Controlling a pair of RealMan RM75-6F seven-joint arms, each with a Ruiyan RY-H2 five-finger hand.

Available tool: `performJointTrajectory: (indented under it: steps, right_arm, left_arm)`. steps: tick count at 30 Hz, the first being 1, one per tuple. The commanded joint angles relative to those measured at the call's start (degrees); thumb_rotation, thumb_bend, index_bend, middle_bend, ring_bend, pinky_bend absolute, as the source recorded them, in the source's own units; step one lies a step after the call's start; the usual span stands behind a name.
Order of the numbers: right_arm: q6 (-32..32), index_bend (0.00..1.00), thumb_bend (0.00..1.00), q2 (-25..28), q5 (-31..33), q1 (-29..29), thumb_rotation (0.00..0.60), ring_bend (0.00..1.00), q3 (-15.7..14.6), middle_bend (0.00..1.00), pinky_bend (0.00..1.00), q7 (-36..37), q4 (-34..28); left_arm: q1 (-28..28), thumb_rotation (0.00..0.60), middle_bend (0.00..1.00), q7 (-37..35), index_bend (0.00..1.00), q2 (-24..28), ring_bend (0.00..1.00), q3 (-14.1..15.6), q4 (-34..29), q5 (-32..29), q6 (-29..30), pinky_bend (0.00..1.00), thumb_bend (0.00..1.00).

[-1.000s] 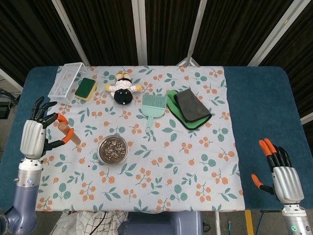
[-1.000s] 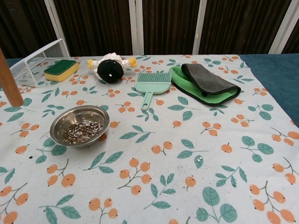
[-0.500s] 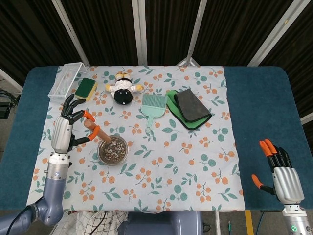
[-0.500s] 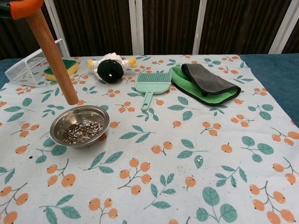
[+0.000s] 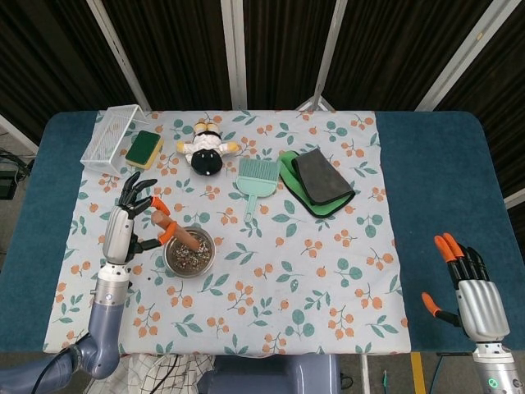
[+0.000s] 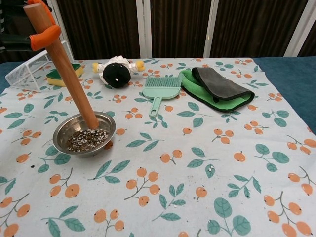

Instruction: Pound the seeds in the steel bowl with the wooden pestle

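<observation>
Seeds lie as a loose speckled layer in the steel bowl, which stands on the patterned cloth at the left front of the desk. The wooden pestle is pinched near its upper end by the left hand, thumb and a finger closed on the shaft and the remaining fingers spread. The pestle is tilted, its top leaning away to the left, and its lower end is inside the bowl rim at the rear of the seed layer; whether the tip actually touches the seeds or the bowl floor cannot be confirmed from either view. The right hand is at the right front corner of the desk, well apart from the bowl, fingers apart and holding nothing. Assessment of progress: the pick-up of the pestle and its placement over the bowl are complete; the seeds appear whole and uncrushed, so pounding is judged to be at its start, with the repeated strikes left to do. The bowl is not steadied by either hand and may shift under an off-centre stroke.
</observation>
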Motion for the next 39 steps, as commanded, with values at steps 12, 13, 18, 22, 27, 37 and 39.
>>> performJointTrajectory:
  steps: [12,13,18,22,27,37,39]
  right_arm:
    - [-0.04,0.00,0.32,-0.05,0.02,0.01,0.600,0.00,0.01,0.00,0.00,-0.14,0.04]
    - [-0.10,0.00,0.32,-0.06,0.06,0.04,0.600,0.00,0.05,0.00,0.00,-0.19,0.02]
    - [-0.18,0.00,0.32,-0.05,0.13,0.08,0.600,0.00,0.09,0.00,0.00,-0.27,-0.05]
    - [-0.16,0.00,0.32,-0.06,0.09,0.09,0.600,0.00,0.09,0.00,0.00,-0.30,-0.02]
    - [-0.18,0.00,0.32,0.02,0.10,0.11,0.600,0.00,0.10,0.00,0.00,-0.26,-0.09]
    - [-0.18,0.00,0.32,0.02,0.13,0.09,0.600,0.00,0.09,0.00,0.00,-0.30,-0.12]
    - [-0.21,0.00,0.32,0.01,0.17,0.10,0.600,0.00,0.12,0.00,0.00,-0.26,-0.13]
  left_arm:
    - [1.12,0.600,0.72,-1.99,0.61,-1.04,0.20,2.21,4.26,0.63,0.05,0.03,0.91]
    - [1.12,0.600,0.72,-2.14,0.61,-1.22,0.20,2.44,4.90,0.62,-0.21,0.03,0.91]
    - [0.97,0.600,0.72,-3.26,0.61,-2.00,0.20,2.69,6.61,1.38,0.24,0.03,0.91]
    - [0.86,0.600,0.72,-3.80,0.61,-2.19,0.20,2.49,6.77,1.78,0.76,0.03,0.91]
    - [0.72,0.600,0.72,-3.59,0.61,-1.97,0.20,2.30,6.07,2.00,0.97,0.03,0.91]
    - [0.59,0.600,0.72,-3.09,0.61,-1.63,0.20,2.51,5.64,2.57,1.05,0.03,0.91]
    - [0.37,0.600,0.72,-2.88,0.61,-1.58,0.20,2.52,5.84,2.82,0.96,0.03,0.91]
